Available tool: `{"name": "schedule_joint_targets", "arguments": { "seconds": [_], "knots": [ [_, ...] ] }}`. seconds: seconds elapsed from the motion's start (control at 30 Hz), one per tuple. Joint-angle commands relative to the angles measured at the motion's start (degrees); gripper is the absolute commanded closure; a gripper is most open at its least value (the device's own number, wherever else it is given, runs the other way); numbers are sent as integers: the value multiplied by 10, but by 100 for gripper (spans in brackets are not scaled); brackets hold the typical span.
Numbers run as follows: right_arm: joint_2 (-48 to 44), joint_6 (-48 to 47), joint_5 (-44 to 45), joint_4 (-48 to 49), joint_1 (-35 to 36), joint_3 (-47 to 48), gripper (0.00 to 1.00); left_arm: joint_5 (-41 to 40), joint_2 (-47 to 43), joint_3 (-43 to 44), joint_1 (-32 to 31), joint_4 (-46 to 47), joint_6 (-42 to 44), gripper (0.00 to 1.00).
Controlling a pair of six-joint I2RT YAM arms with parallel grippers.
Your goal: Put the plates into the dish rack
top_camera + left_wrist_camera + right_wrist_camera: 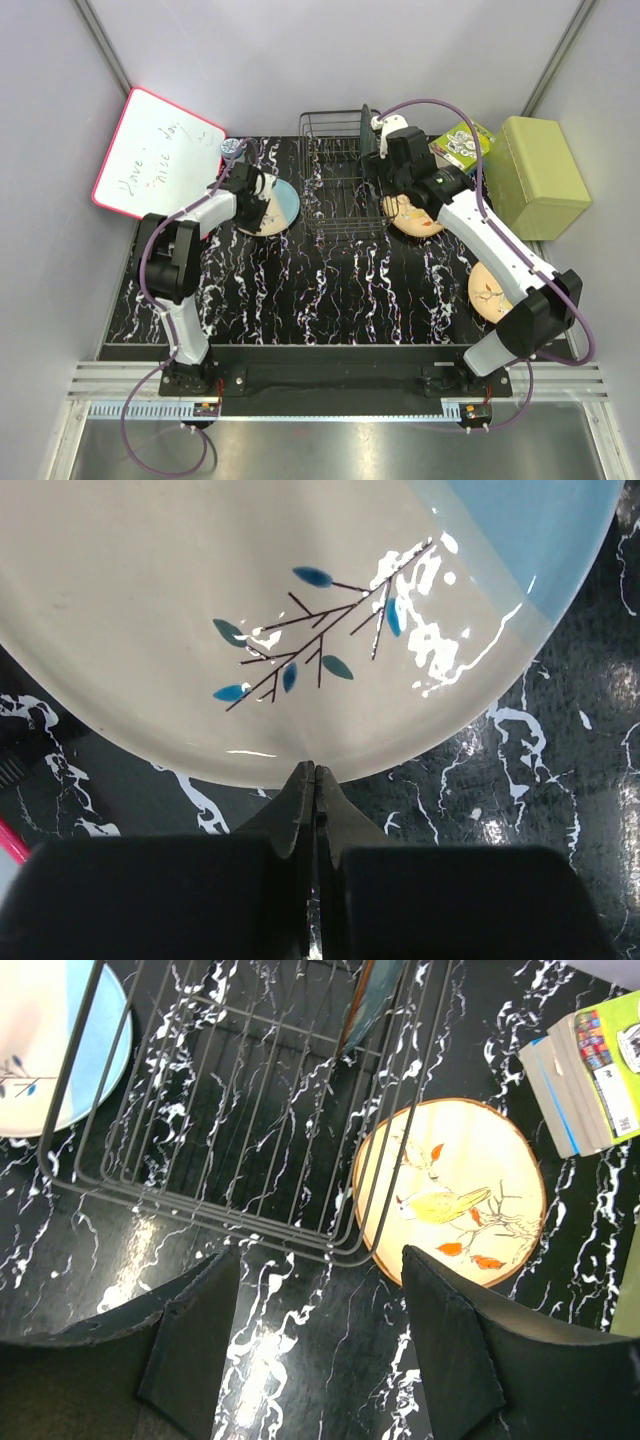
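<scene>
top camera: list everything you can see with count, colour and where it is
beige and blue plate: 1, beige and light blue, flat on the table left of the rack
dark plate: 1, dark, on edge in the rack's right side
orange-tan plates: 2, flat, one by the rack's right side, one nearer the right front, both partly under the right arm
dish rack: 1, dark wire, back centre
whiteboard: 1, white with pink-red frame, back left
green box: 1, pale green, back right
colourful box: 1, between rack and green box
small round thing: 1, too small to identify
table: black, white marbling
left gripper: shut, tips at the beige plate's rim
right gripper: open, holding nothing, by the rack
</scene>
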Motion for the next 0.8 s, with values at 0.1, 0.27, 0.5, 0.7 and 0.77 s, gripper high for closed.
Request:
{"name": "schedule_joint_targets", "arguments": {
  "seconds": [0.1,0.27,0.5,0.7,0.77],
  "knots": [
    [-37,12,-25,18,3,-28,27,-9,-12,-86,-17,-67,65,100],
    [-41,12,-36,14,3,-39,27,13,-75,-149,-25,-107,76,100],
    [-56,34,-64,7,3,-68,26,44,-126,-198,-30,-177,130,100],
    [-63,35,-77,-1,3,-81,26,27,-167,-240,-62,-214,181,100],
    [-64,33,-77,-2,3,-83,26,26,-171,-250,-66,-228,188,100]
  ]
}}
